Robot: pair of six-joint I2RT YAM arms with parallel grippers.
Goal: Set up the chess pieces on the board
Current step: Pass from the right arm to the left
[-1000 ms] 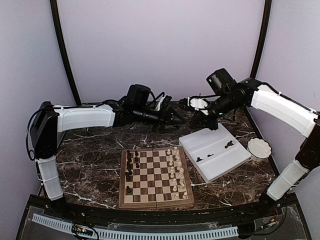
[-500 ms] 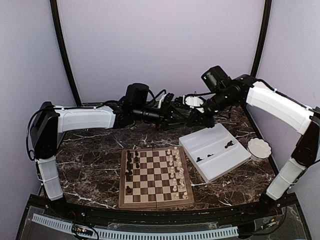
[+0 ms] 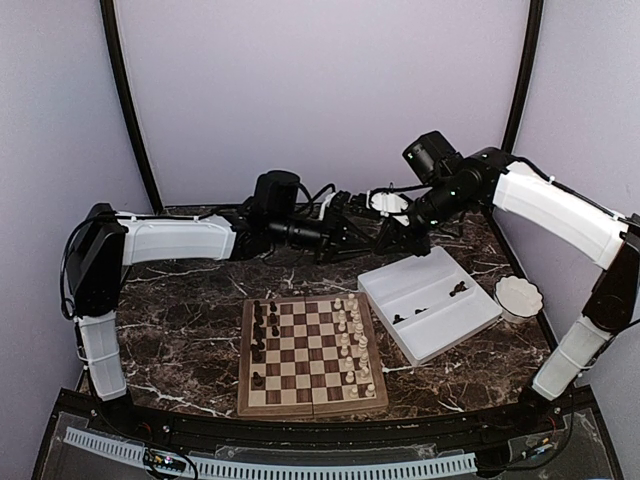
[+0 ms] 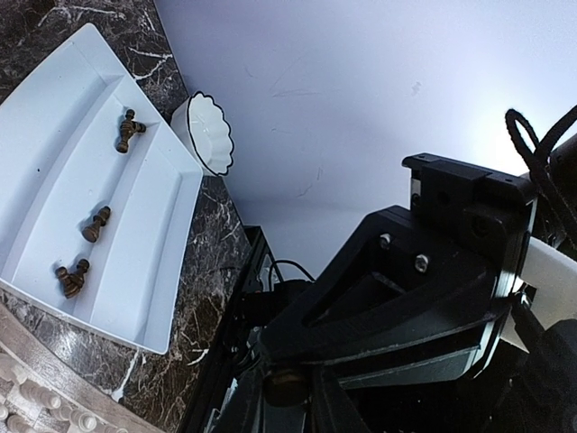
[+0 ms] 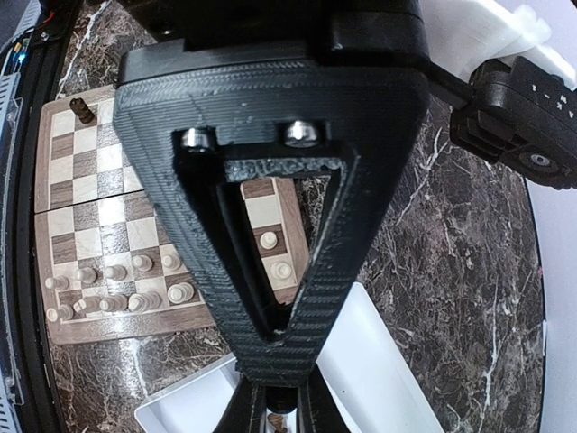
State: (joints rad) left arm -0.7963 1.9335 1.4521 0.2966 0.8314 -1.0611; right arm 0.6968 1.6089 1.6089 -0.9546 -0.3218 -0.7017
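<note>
Altogether, three clumps of chess pieces point(image 4: 95, 225) lie in one tray point(image 4: 50, 171).

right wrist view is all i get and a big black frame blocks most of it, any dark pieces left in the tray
observer: yes. The left wrist view shows three small clumps of dark pieces lying in a row in the white tray.
operator: what's the black frame
observer: the left gripper. In the top view it is raised over the far side of the table, jaws tip to tip with the right gripper.
operator: how full is the dark side of the board
observer: partly. The top view shows dark pieces down the board's left edge, with gaps. They are too small to count.
</note>
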